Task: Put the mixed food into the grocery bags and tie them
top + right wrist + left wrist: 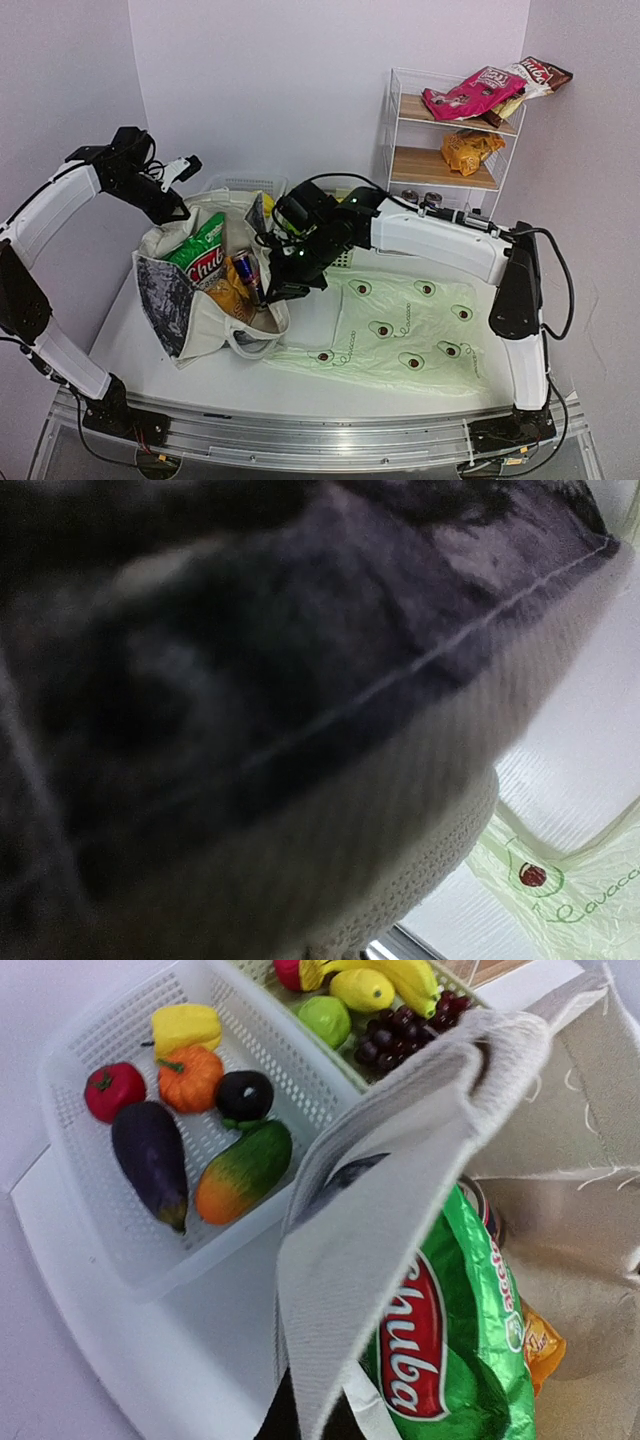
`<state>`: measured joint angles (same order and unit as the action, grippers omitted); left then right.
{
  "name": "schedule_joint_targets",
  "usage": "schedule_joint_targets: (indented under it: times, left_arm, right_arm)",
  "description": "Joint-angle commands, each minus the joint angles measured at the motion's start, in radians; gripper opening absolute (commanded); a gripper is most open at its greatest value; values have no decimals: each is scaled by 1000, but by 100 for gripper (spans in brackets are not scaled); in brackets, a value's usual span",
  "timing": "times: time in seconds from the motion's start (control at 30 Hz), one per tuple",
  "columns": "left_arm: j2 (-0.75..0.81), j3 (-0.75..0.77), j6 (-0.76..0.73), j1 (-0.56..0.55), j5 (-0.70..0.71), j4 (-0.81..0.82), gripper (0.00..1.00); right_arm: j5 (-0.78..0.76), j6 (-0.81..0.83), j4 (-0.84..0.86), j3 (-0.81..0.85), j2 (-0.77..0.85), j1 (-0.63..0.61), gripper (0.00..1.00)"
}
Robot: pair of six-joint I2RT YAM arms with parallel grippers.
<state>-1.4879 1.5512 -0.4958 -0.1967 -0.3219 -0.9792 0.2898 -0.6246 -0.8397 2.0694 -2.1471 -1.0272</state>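
The canvas tote [210, 322] stands open towards the left edge of the bench [135, 350]. Inside it are the green-white crisp packet [203, 250], the orange crisp packet [228, 290] and the drink can [246, 268]. The left gripper [172, 205] is clenched on the tote's far-left rim and holds that side up. The right gripper [272, 292] is closed at the tote's near-right rim. Its own camera is blurred by cloth pressed close, so I cannot tell whether it pinches the fabric. The avocado-print plastic bag [400, 340] lies flat along the near-right edge, just beside the tote. Bananas [400, 975] and the grape bunch [400, 1030] sit in the green basket [340, 1060] behind the tote. Beside it, the white basket [120, 1250] holds an eggplant [150, 1160].
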Motion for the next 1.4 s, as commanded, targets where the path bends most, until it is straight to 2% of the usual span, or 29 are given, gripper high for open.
schedule_joint_targets:
  times: [0.0,0.13,0.27,0.37,0.5,0.57,0.6,0.63,0.67,0.77,0.8,0.87,0.97,1.03,1.07,1.17,1.37]
  left_arm:
    - [166,125,3,8,223,-231,0]
    - [247,150,3,9,383,-375,0]
    - [277,140,14,8,552,-442,0]
    - [266,147,20,9,651,-447,0]
    - [252,100,9,11,750,-411,0]
    - [251,68,0,16,788,-400,0]
    - [247,56,2,17,791,-410,1]
    - [241,49,8,18,789,-429,6]
    - [237,44,12,18,783,-442,18]
    - [238,82,-5,18,721,-417,64]
    - [236,137,-18,18,658,-404,72]
    - [231,283,-47,18,453,-388,80]
    - [230,453,-76,18,-27,-406,82]
    - [235,428,-88,18,-281,-441,84]
    - [243,382,-90,16,-326,-442,85]
    - [283,199,-162,-11,-297,-441,92]
    - [326,8,-225,-169,-44,-401,99]
  right_arm:
    - [46,-52,39,138,134,-17,0]
    - [38,-44,42,300,118,-49,0]
    - [-32,-50,87,453,22,-48,0]
    - [-42,-145,300,478,-80,-46,0]
    - [-103,-249,456,616,-260,-45,0]
    - [-137,-310,539,622,-304,-47,0]
    - [-158,-326,567,611,-313,-47,0]
    - [-177,-330,579,597,-315,-47,0]
    - [-190,-333,591,585,-317,-47,0]
    - [-202,-337,614,581,-335,-50,0]
    - [-209,-338,617,588,-343,-52,0]
    - [-223,-340,627,600,-355,-54,0]
    - [-250,-337,651,618,-368,-58,0]
    - [-269,-328,664,628,-373,-60,0]
    - [-279,-322,672,628,-373,-60,0]
    - [-290,-307,685,626,-373,-60,0]
    - [-343,-316,703,632,-400,-60,0]
